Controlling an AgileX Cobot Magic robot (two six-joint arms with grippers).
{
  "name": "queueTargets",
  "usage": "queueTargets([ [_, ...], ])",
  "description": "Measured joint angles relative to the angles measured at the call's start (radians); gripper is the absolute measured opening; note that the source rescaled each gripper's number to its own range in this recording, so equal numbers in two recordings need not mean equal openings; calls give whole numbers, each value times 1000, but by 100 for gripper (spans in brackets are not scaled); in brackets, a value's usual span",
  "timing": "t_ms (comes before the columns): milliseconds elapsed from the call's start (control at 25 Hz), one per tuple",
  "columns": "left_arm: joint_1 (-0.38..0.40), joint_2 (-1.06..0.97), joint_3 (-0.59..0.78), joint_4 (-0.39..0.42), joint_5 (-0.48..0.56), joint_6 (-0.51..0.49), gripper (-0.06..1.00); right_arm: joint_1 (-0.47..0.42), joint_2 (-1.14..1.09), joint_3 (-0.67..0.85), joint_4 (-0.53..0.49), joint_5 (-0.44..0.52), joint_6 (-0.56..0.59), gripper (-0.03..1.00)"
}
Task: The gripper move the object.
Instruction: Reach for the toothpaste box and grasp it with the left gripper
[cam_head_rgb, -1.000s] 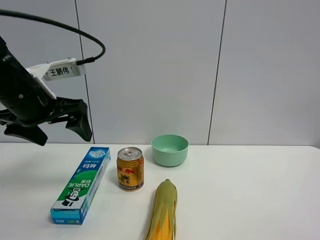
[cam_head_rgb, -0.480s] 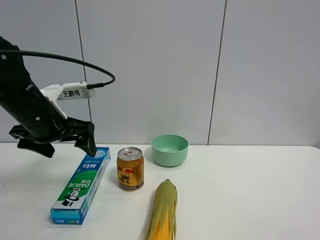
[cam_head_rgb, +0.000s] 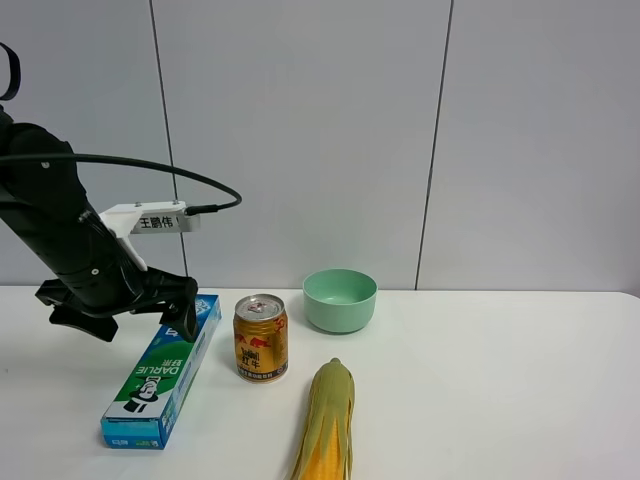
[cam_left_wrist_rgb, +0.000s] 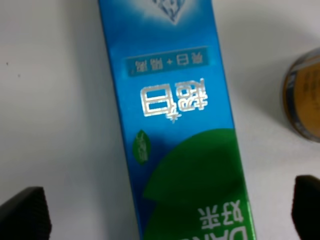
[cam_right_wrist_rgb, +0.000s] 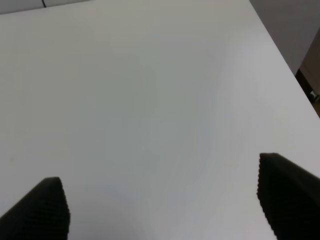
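The green, white and blue DARLIE toothpaste box (cam_head_rgb: 162, 372) lies flat on the white table at the left, its long side running front to back. My left gripper (cam_head_rgb: 125, 318) is open, low over the box's far end, one finger on each side of it. In the left wrist view the box (cam_left_wrist_rgb: 175, 130) fills the middle and the two black fingertips (cam_left_wrist_rgb: 22, 212) stand wide on both sides, not touching it. My right gripper (cam_right_wrist_rgb: 162, 207) is open over bare table; it does not show in the high view.
A gold can (cam_head_rgb: 261, 338) stands just right of the box and shows in the left wrist view (cam_left_wrist_rgb: 304, 95). A mint green bowl (cam_head_rgb: 340, 299) sits behind it. A corn cob (cam_head_rgb: 327, 423) lies at the front middle. The table's right edge (cam_right_wrist_rgb: 287, 65) is near the right gripper.
My left gripper has come down and slightly right, from well above the table to just over the box's far end, still open. The box, can and corn have not moved.
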Motion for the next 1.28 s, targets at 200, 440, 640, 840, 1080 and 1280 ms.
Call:
queueTargets([
  [200, 0, 33, 0, 1, -29, -2, 100, 0, 0, 0, 0, 0, 0, 100],
  [440, -25, 75, -1, 4, -59, -3, 100, 0, 0, 0, 0, 0, 0, 100],
  [640, -42, 101, -1, 16, -75, -3, 100, 0, 0, 0, 0, 0, 0, 100],
  [840, -42, 116, -1, 43, -75, -6, 100, 0, 0, 0, 0, 0, 0, 100],
  [1080, -42, 141, -1, 49, -75, -6, 100, 0, 0, 0, 0, 0, 0, 100],
  [1280, -42, 151, -1, 51, -81, -6, 100, 0, 0, 0, 0, 0, 0, 100],
])
